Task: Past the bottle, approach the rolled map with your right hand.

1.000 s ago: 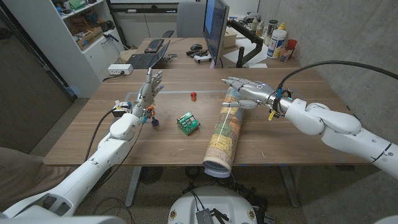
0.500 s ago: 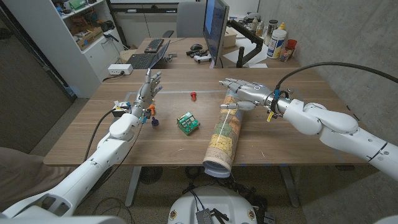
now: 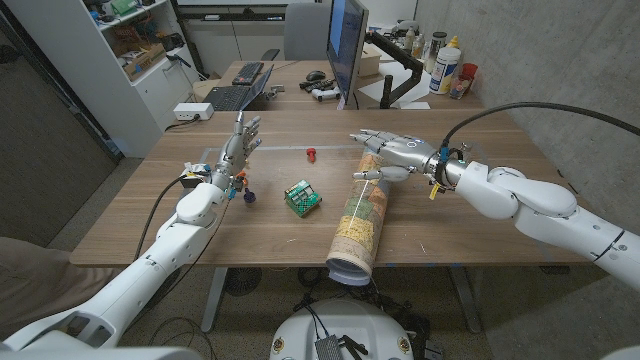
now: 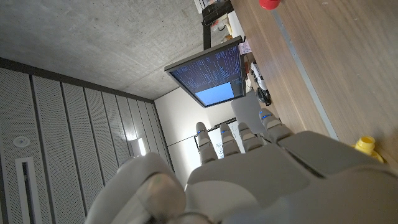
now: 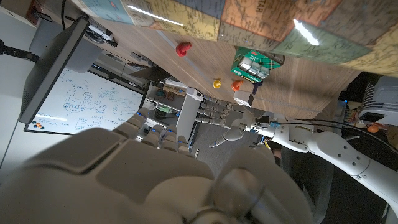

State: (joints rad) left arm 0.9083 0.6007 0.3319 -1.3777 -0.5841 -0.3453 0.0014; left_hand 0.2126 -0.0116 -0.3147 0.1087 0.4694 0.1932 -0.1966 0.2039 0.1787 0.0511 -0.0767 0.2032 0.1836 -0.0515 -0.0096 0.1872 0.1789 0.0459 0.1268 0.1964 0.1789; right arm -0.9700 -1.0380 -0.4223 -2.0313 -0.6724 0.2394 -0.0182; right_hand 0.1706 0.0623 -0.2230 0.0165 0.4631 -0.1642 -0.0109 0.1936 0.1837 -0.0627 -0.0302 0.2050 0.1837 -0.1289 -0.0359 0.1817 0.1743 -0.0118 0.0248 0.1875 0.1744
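While both arms reach over the wooden table (image 3: 150, 215), the scene reads as follows.
Right hand: right hand (image 3: 392, 152) hovers palm down over the far end of the rolled map (image 3: 361, 212), fingers spread and extended, grasping nothing; contact with the map cannot be told.
Rolled map: lies lengthwise right of the table's centre, its open end at the near edge, its far end under the right hand; its printed surface also shows in the right wrist view (image 5: 249, 18).
Left hand: left hand (image 3: 235, 150) hovers level over the left side of the table, fingers apart and straight, released.
Green box: small green box (image 3: 302, 197) sits between the left hand and the map, apart from both.
Red piece: small red piece (image 3: 311, 153) lies farther back, near mid-table.
Small figures: purple piece (image 3: 249, 196) and orange piece (image 3: 241, 178) sit just beside the left hand.
Background: monitor (image 3: 345, 40) on a desk behind, white bottle (image 3: 447, 66) to its right.
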